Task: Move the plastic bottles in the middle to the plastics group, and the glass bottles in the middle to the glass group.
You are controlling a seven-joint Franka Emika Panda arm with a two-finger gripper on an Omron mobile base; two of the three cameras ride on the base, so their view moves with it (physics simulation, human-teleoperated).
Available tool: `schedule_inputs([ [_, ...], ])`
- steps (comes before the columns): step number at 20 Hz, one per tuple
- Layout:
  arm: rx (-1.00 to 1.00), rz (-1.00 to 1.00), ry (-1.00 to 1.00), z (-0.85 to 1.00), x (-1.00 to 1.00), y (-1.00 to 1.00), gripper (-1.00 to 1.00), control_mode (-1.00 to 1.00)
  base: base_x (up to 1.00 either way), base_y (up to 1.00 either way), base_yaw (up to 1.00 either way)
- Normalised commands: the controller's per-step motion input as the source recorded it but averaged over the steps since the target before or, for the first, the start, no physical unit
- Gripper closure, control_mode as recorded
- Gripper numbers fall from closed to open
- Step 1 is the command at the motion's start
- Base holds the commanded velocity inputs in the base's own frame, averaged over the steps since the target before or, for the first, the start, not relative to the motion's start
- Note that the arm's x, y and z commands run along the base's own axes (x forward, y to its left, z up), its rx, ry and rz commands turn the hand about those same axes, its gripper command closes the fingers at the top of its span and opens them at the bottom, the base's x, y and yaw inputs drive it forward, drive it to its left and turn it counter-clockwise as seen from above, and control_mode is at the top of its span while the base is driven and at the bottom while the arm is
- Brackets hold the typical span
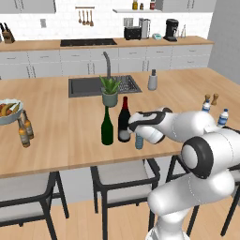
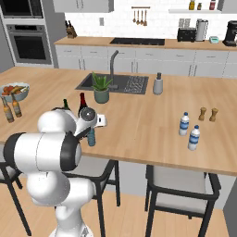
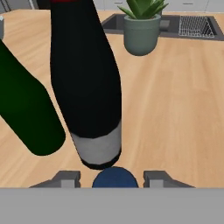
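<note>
The small blue-tinted plastic bottle (image 1: 139, 141) (image 2: 91, 138) stands near the counter's front edge. My gripper (image 1: 138, 135) (image 2: 92, 131) (image 3: 112, 180) reaches over it. In the hand view one fingertip (image 3: 68, 178) is on each side of the bottle's blue top (image 3: 116, 176), with a narrow gap on both sides. Contact with the bottle's body is hidden. Just beyond stand the glass bottles: the black wine bottle (image 1: 124, 119) (image 3: 87, 87) with a red top and the dark green one (image 1: 107, 127) (image 3: 26, 118). The plastics group (image 1: 223, 117) (image 2: 194, 137) is at the right. The glass group (image 1: 23, 133) (image 2: 6, 110) is at the left.
A potted plant (image 1: 110, 91) (image 3: 141, 33) stands behind the wine bottles, in front of the sink (image 1: 86, 86). A fruit bowl (image 1: 8, 111) sits beside the amber bottles. Two brown shakers (image 2: 208, 114) stand behind the water bottles. Chairs (image 1: 124, 176) are tucked under the counter's front edge.
</note>
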Motion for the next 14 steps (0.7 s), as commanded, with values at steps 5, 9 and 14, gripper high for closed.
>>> schedule_inputs([
  [5,0.00,0.00,0.00,0.00,0.00,0.00,1.00,-1.00,0.00,0.00,0.00],
  [9,0.00,0.00,0.00,0.00,0.00,0.00,1.00,-1.00,0.00,0.00,0.00],
  [14,0.00,0.00,-0.01,0.00,-0.02,0.00,1.00,-1.00,0.00,0.00,0.00],
])
